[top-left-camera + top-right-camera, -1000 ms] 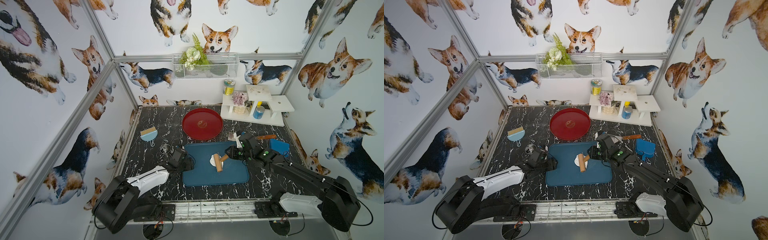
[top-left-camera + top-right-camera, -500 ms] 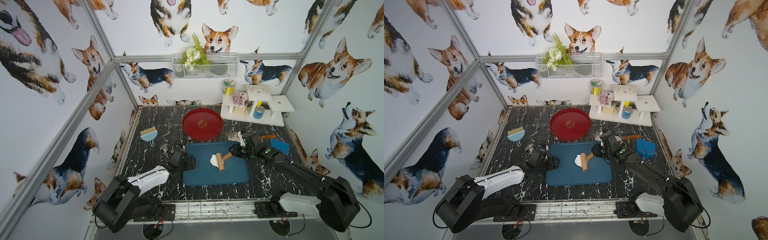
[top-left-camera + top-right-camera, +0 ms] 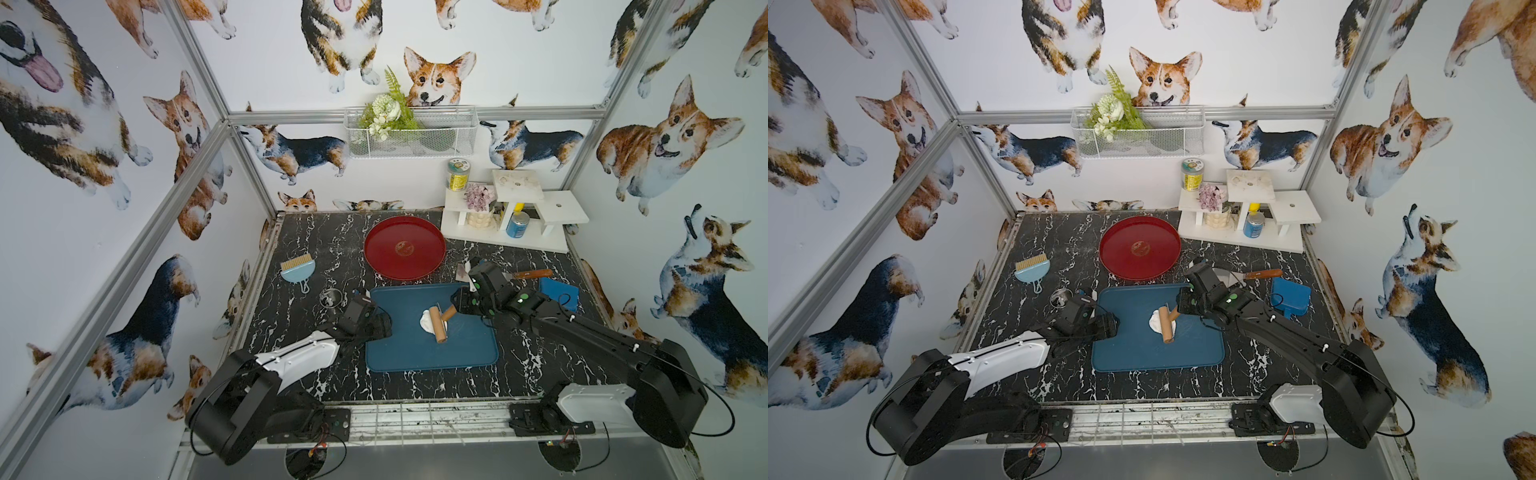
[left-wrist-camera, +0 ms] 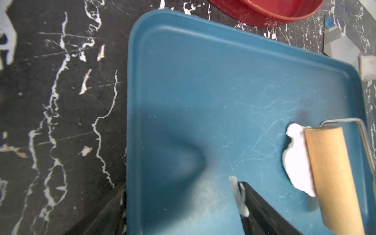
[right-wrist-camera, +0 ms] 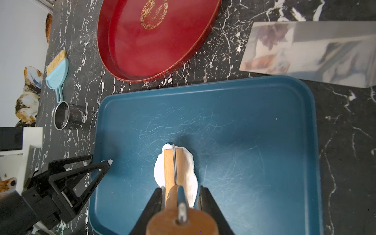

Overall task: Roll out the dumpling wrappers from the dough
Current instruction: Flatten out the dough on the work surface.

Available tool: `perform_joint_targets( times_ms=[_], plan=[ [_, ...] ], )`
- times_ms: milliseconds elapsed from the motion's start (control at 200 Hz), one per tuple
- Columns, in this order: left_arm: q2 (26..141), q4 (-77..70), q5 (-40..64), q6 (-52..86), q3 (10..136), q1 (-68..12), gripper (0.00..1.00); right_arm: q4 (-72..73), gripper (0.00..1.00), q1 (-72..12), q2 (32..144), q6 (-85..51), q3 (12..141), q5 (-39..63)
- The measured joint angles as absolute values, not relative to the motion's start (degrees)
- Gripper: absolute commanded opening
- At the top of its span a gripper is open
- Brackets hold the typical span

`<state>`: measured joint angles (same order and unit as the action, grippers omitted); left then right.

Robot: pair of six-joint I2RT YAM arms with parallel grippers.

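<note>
You held the roller (image 5: 168,166) by its handle in the closed right end effector (image 5: 181,191), barrel pressing the dough (image 5: 190,162) at the middle of the blue tray (image 5: 244,122). The left end effector (image 5: 99,159) stood open and empty at the tray's edge — likely to keep clear of the stroke.

The left arm (image 3: 299,357) and right arm (image 3: 582,332) are both sporting glossy black joints with white shells. Green lights (image 3: 521,297) are glowing on the right one, black cables (image 3: 732,417) are looping off the bases, and the left gripper (image 5: 99,160) is showing triangular truss fingers (image 5: 104,164).
</note>
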<state>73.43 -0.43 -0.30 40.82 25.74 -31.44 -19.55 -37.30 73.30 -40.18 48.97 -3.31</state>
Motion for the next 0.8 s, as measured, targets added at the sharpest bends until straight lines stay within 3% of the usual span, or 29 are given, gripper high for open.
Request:
perform_joint_targets(
  times_ms=[370, 801],
  plan=[
    [71.85, 0.36, -1.26, 40.82, 25.43, -31.44, 0.89, -20.82, 0.0, -37.85, 71.2, -39.44, 48.62, -7.29],
    [70.61, 0.93, -1.52, 40.84, 25.21, -31.44, 0.89, -14.11, 0.0, -38.61, 73.58, -40.07, 46.26, -3.81]
  ],
)
